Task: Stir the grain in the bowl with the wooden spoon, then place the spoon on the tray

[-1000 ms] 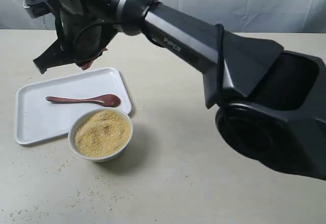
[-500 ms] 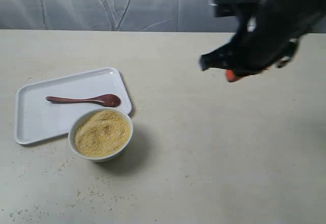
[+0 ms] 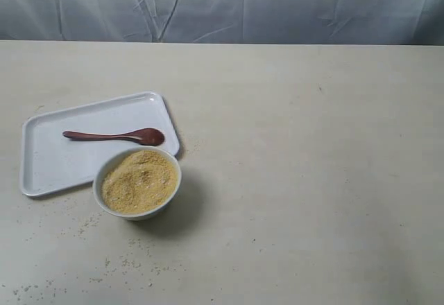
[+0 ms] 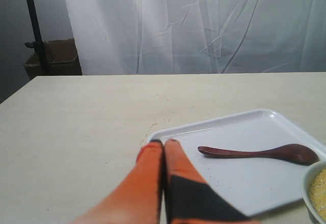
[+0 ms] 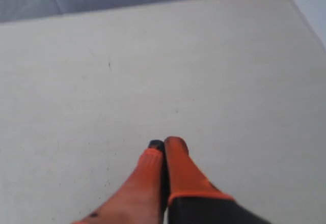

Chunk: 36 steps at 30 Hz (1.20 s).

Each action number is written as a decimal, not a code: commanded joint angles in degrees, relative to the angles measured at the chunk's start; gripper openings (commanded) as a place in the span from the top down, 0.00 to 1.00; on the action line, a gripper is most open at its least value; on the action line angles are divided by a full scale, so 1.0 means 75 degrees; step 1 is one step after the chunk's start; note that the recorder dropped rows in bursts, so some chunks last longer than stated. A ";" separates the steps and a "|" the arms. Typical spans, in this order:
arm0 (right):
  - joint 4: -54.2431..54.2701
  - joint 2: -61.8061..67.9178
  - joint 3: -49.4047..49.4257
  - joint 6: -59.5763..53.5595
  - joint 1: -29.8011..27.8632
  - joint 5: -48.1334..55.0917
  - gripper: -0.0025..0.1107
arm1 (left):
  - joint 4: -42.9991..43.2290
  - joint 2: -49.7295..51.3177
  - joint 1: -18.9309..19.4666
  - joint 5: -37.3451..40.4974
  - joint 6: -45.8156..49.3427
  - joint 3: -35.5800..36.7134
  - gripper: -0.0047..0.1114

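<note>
The wooden spoon (image 3: 114,136) lies flat on the white tray (image 3: 48,163), its head pointing toward the bowl. The white bowl (image 3: 137,184) stands against the tray's near corner, heaped with yellow-tan grain (image 3: 139,180). No arm shows in the exterior view. In the left wrist view my left gripper (image 4: 163,142) is shut and empty, hovering near the tray (image 4: 239,183) corner, apart from the spoon (image 4: 257,153); the bowl rim (image 4: 308,193) peeks in at the edge. My right gripper (image 5: 164,143) is shut and empty over bare table.
Stray grain specks (image 3: 104,267) are scattered on the table in front of the bowl. A white curtain hangs behind the table. Beyond the table's far edge stand a cardboard box (image 4: 53,58) and a dark pole (image 4: 33,25).
The right arm, which hung over the tray a second ago, has swung away to the right and left the exterior view. Spoon, tray and bowl have not moved.
</note>
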 commanded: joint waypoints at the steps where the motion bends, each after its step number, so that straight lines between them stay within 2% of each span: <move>1: -0.0626 -0.2364 0.0723 -0.0062 -0.0045 -0.0037 0.98 | 0.0007 -0.0039 0.0007 -0.0023 -0.0008 0.0038 0.96; 7: -0.0809 -0.4484 0.2366 -0.0308 -0.0045 -0.1046 0.98 | 0.0007 -0.0039 0.0007 -0.0041 -0.0008 0.0038 0.96; 11: -0.0304 -0.4853 0.3261 -0.0308 -0.0045 -0.2158 0.98 | 0.0007 -0.0039 0.0007 -0.0041 -0.0008 0.0038 0.96; 13: 0.0150 -0.4853 0.3275 -0.0308 -0.0045 -0.2159 0.98 | 0.0007 -0.0039 0.0007 -0.0041 -0.0008 0.0038 0.96; 36: 0.0137 -0.4853 0.3497 -0.0308 -0.0045 -0.2130 0.98 | 0.0007 -0.0039 0.0007 -0.0041 -0.0008 0.0038 0.96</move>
